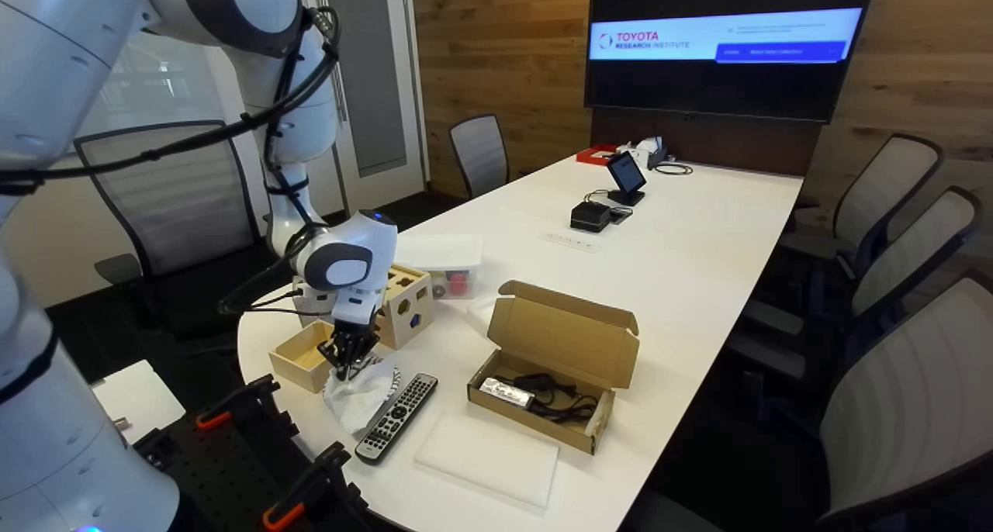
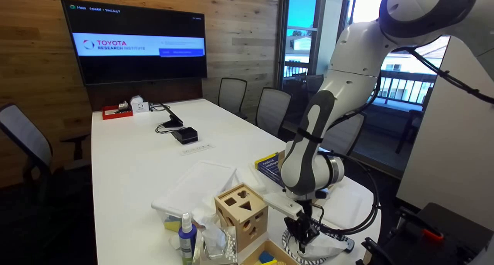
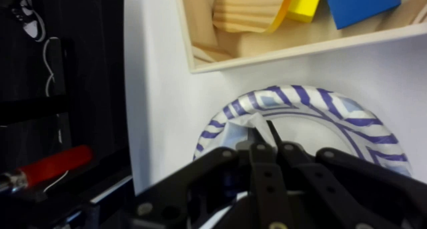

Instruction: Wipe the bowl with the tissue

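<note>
The gripper (image 3: 263,129), jaws nearly together, pinches the tissue (image 1: 361,402) over the bowl (image 3: 302,96) at the near end of the table (image 1: 683,257). Pressing hard could skid the light-looking bowl into the remote (image 1: 398,417).

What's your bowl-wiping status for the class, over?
Jaws shut on tissue. Tissue partly over bowl. Possible snags: remote and wooden tray close alongside.

Arm (image 2: 349,72) bent, gripper (image 3: 263,129) downward — fingers (image 3: 263,155) pinched
</note>
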Robot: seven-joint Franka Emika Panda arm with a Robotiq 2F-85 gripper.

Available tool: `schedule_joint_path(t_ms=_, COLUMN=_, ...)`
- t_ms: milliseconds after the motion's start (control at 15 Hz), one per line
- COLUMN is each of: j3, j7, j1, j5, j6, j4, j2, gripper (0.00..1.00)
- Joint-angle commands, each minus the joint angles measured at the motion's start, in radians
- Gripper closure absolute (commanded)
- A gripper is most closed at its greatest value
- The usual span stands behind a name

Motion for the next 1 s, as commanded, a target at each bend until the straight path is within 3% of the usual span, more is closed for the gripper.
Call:
schedule_joint_path(t_ms=0, j3=-0.027, j7=0.004, j1=0.028, j5=0.047, j6=-0.093, j4=-0.019, j2=-0.033, gripper=1.00)
schedule_joint_path(t_ms=200, j3=-0.100, j7=0.083, j1=0.101, j5=0.028, j6=-0.140, j4=-0.018, j2=-0.037, gripper=1.00)
schedule_joint_path(t_ms=533, j3=-0.269, j7=0.317, j1=0.289, j5=-0.094, j6=-0.199, j4=0.001, j2=-0.034, gripper=1.00)
schedule_joint_path(t_ms=933, j3=-0.349, j7=0.512, j1=0.404, j5=-0.286, j6=-0.223, j4=0.044, j2=-0.033, gripper=1.00)
